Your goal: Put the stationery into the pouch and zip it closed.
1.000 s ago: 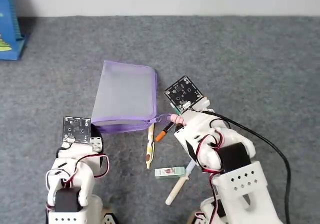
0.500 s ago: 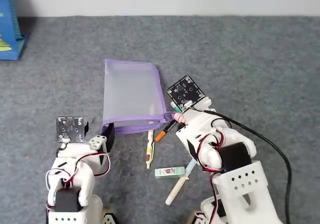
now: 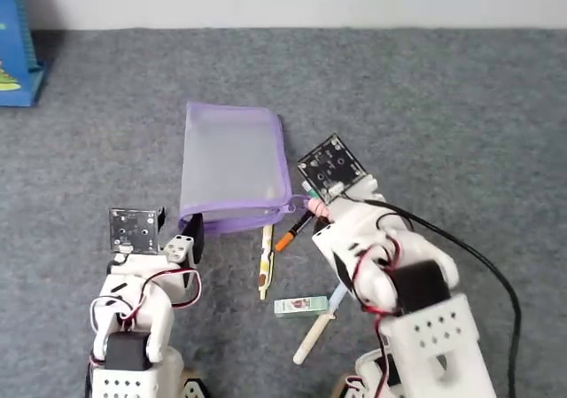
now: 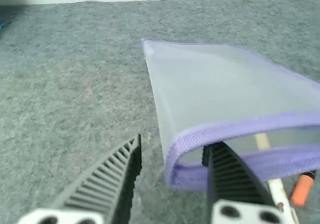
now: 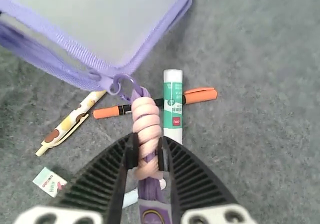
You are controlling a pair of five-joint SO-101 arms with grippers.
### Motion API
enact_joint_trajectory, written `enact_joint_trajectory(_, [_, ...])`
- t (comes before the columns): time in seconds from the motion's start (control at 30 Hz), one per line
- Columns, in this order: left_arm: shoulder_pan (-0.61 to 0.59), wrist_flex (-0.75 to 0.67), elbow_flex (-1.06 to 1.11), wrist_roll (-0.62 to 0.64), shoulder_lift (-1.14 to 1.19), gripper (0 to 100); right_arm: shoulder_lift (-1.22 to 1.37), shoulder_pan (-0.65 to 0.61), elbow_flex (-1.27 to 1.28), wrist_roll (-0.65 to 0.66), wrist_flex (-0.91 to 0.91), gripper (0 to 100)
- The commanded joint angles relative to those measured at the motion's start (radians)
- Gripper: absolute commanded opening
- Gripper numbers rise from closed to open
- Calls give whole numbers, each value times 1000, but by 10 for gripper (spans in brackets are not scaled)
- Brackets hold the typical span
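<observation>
Fingers (image 5: 195, 176) of the right gripper (image 5: 146, 144) pinch the pink pull (image 5: 146, 119), wrist view shows.

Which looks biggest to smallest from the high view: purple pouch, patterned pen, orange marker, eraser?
Purple pouch, then patterned pen. Orange marker and eraser look alike in length; the right gripper hides part of the marker, so no ranking there.

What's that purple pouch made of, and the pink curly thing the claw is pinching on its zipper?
The pouch: seemingly thin frosted plastic, matte and translucent; the grey table shows faintly through. Its edging looks like woven purple fabric tape, with a visible ribbed weave. The pink pull, pinched in the right claw: probably soft matte rubber or foam cord, wound in a spiral.
</observation>
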Motion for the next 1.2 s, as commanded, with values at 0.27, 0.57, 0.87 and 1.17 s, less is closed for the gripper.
enact_joint_trajectory(0.27, [8, -25, -8, -11, -6, 184, -237, -96, -43, -17, 127, 8])
enact_joint_trajectory(0.57, [14, -23, -8, -11, -6, 184, -236, -186, -114, -48, 206, 8])
enact_joint_trajectory(0.87, [6, -2, -35, -107, -8, 13, -237, -183, -112, -49, 205, 23])
enact_joint_trajectory(1.17, [5, 269, -202, -107, -9, 11, -236, -166, -100, -118, 249, 198])
